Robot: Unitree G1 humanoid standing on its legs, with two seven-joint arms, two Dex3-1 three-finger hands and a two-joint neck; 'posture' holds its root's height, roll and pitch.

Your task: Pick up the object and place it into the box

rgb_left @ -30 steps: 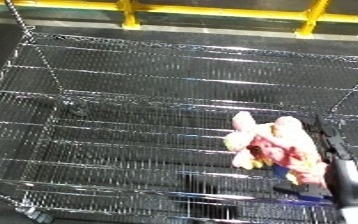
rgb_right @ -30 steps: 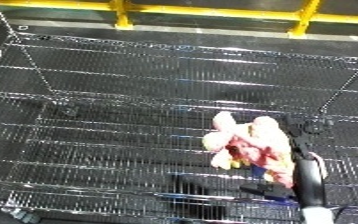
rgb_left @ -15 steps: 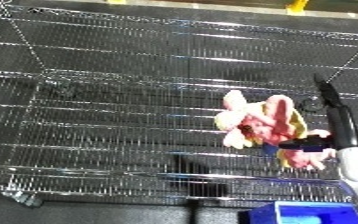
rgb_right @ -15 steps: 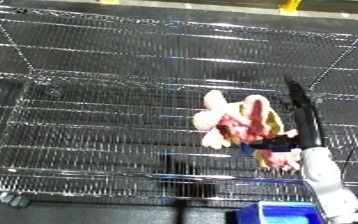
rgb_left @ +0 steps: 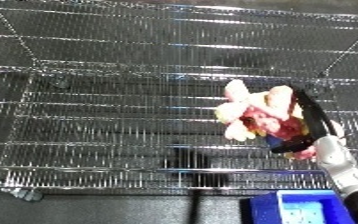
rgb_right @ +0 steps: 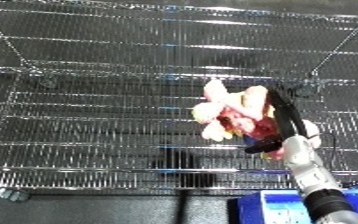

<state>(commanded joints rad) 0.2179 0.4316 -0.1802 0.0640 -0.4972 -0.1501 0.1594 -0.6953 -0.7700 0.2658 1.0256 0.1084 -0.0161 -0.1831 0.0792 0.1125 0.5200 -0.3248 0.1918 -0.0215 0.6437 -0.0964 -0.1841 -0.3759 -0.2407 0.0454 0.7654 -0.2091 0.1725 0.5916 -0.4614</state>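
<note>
Reaching around the pink-and-cream soft toy [rgb_left: 257, 116], right hand [rgb_left: 302, 131] fingers [rgb_right: 282, 114] curl along its right side, above wire shelf [rgb_left: 113, 120].

1. Right hand [rgb_left: 302, 131] reaches around the plush toy [rgb_left: 254, 115] on the wire cart [rgb_left: 113, 100].
2. Left of it, open mesh.
3. Just below, the blue bin [rgb_left: 307, 210], opening unblocked.

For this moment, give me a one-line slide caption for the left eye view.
Right hand reaches around a pink-and-cream plush toy on the wire rack, blue bin below.
</note>
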